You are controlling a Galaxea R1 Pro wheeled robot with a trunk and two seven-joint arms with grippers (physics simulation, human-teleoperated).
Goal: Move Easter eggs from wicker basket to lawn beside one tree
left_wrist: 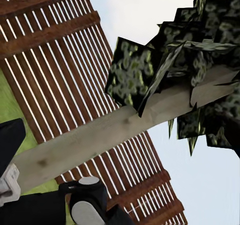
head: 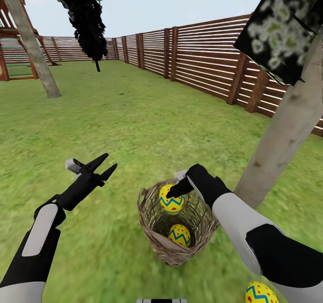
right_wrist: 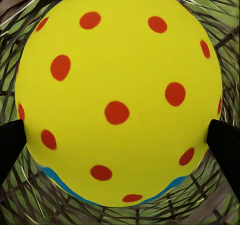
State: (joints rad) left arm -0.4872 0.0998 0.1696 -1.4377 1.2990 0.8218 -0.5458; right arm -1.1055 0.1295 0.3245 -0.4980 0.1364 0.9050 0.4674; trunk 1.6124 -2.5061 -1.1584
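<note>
The wicker basket [head: 165,248] stands on the lawn [head: 134,114] just in front of me, close to a tree [head: 287,128] with a pale trunk. My right gripper [head: 173,191] is shut on one Easter egg [head: 170,203] at the height of the basket's rim. In the right wrist view that Easter egg [right_wrist: 117,85] sits between the two black fingertips [right_wrist: 225,145], with wicker behind it. A second egg [head: 179,234] lies at the basket's bottom. A third egg [head: 260,293] lies on the grass near the trunk's foot. My left gripper [head: 106,166] hangs open and empty, left of the basket.
A brown slat fence [head: 202,56] runs along the right and back. Another pale trunk [head: 33,47] and a black conifer [head: 83,15] stand further off on the left, with a red playhouse [head: 13,47] behind. The left wrist view faces the tree trunk [left_wrist: 115,130], its leaves [left_wrist: 200,60] and the fence.
</note>
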